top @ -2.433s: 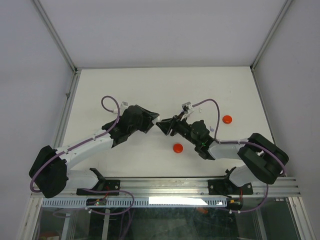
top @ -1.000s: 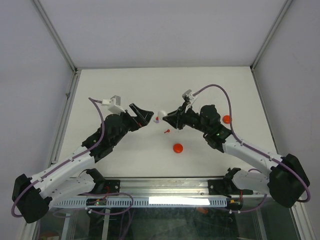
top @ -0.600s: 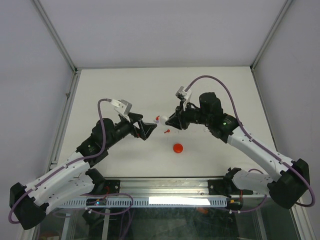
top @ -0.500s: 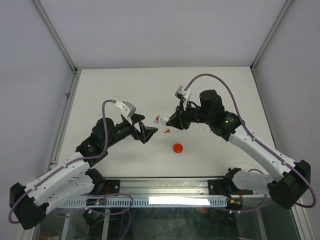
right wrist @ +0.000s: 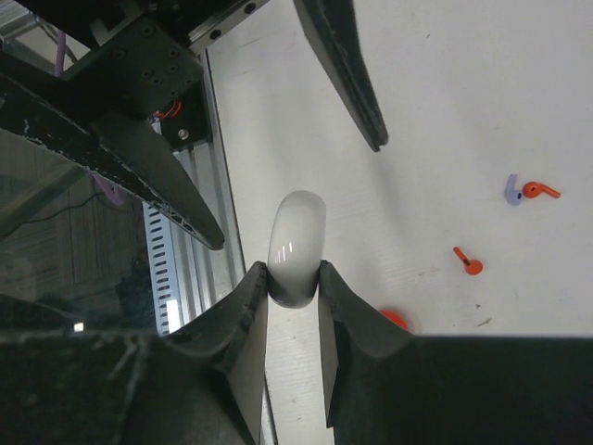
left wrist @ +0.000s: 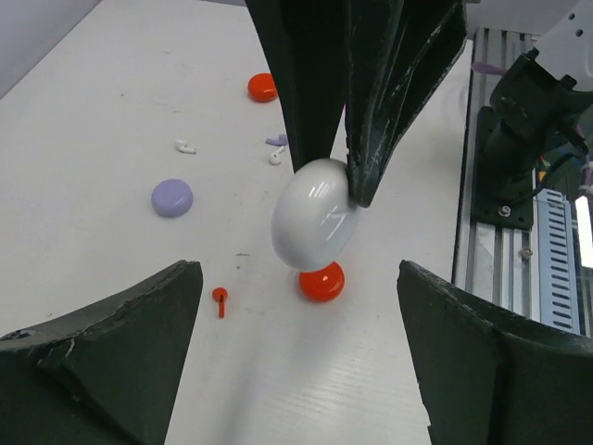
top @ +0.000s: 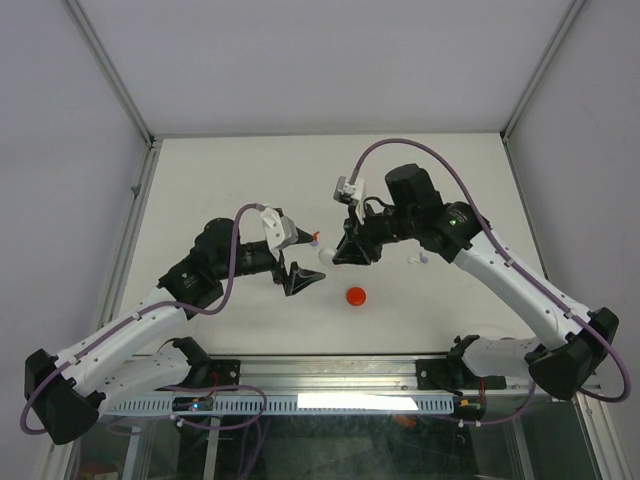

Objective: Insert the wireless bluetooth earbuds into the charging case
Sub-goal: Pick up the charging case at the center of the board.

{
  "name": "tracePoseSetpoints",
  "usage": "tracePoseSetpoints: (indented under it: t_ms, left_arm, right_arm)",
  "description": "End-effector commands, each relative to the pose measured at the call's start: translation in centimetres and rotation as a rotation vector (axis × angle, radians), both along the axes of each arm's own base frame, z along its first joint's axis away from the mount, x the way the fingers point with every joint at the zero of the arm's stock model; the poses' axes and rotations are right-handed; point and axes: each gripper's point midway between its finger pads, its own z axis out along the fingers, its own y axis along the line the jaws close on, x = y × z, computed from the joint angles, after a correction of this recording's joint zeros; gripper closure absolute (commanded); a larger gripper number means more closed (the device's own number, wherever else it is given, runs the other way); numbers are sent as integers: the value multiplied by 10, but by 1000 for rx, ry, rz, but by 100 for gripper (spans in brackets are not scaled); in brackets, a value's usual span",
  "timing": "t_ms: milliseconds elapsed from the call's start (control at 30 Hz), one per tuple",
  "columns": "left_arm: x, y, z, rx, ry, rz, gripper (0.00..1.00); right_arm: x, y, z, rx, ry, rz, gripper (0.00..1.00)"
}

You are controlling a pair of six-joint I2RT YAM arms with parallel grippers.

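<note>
White arms (top: 120, 335), black joints (top: 415, 190), apparently sleeved purple cables (top: 400, 145).

A red puck (top: 354, 296) lies on the white desk (top: 230, 170). Near it lies a red earbud (left wrist: 220, 298), farther off a purple puck (left wrist: 172, 197).

Right gripper (right wrist: 293, 278): swung from pointing sideways to pointing obliquely down, its wrist raised higher.
Charging case (left wrist: 315, 225): earlier a small white spot at the right gripper's tips, now seen pinched edge-on between its fingers, clear of the table (top: 250, 180).
Left gripper (top: 308, 258): raised higher, rolled over, jaws spread wide, the case straight ahead.
</note>
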Motion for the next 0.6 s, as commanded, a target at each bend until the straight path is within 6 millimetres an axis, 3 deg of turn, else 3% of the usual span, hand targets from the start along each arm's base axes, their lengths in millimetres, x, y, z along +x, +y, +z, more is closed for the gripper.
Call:
tracePoseSetpoints:
  t_ms: [0,200,567]
  left_arm:
    - [-19,-14,21,-5,-105,-176,14]
    - [-31,-20,16,-8,-74,-269,34]
    - [-42,-23,14,-95,-40,-305,50]
  right_arm:
    - [-18,1,10,-24,-25,101,99]
    - [-20,2,9,-50,-33,126,99]
    - [-26,8,12,-40,-44,160,100]
